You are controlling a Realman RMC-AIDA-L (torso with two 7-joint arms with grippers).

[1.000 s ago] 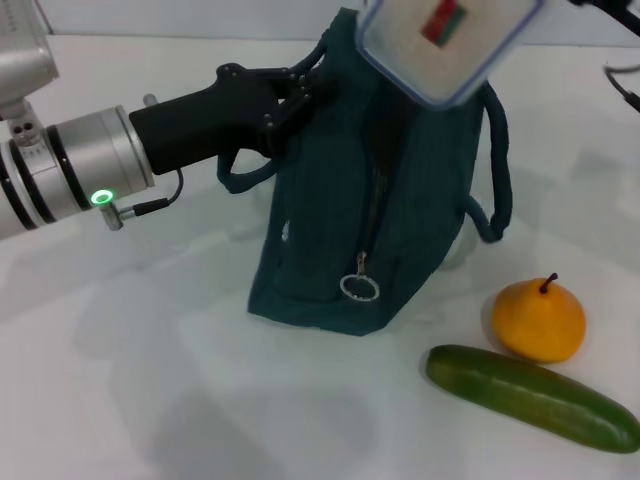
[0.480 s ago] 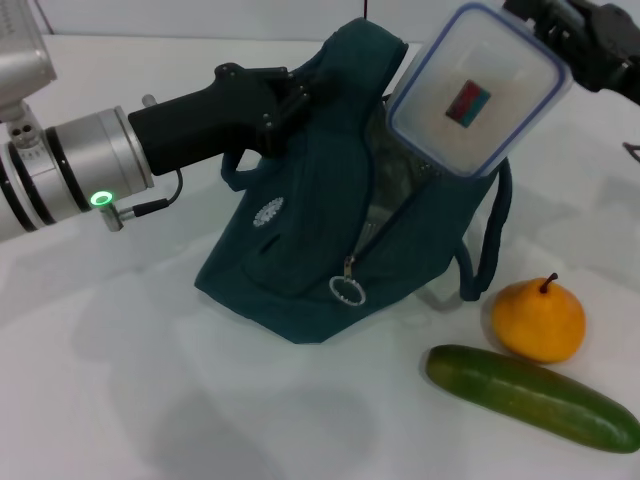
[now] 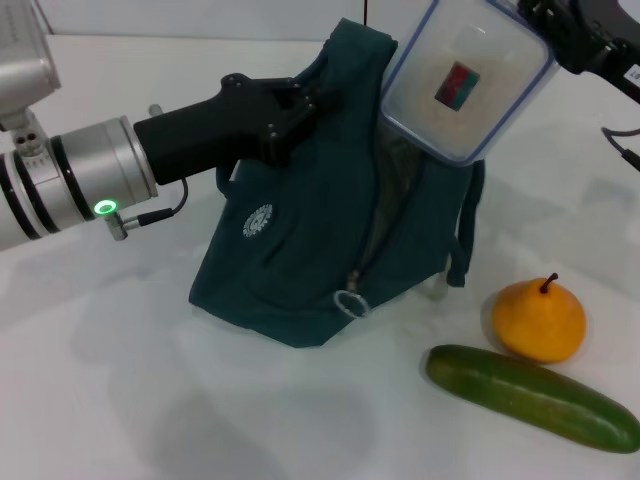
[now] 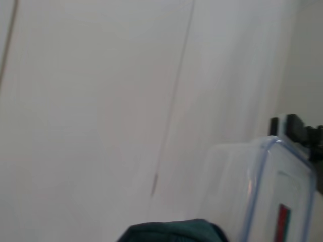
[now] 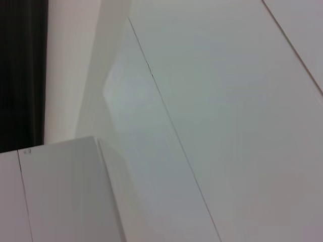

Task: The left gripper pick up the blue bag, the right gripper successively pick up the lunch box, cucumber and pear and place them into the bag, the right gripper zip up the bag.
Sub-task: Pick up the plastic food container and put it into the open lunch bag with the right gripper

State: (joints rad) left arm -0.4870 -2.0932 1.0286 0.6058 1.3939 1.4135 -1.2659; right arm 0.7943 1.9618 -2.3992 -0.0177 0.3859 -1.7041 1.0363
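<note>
We find the left gripper closed on the upper edge of the blue bag, near one loop handle, holding the bag's top raised while its base rests on the desk about mid-surface. The bag leans and sags; its white round logo faces us and the silver ring pull hangs low on the front.

The right gripper enters from the desk's far right corner. It grips the lunch box by its far end — we cannot make out how wide the fingers stand, only that the box hangs from them. The box is tilted, its lower end touching the bag's open top, the coloured label turned toward us.

The pear sits upright near the desk's right edge, just beside the bag's lower right. The cucumber lies in front of it, near the front right corner — the two appear to touch or nearly so.

The left wrist view shows the box's blue rim and label.
</note>
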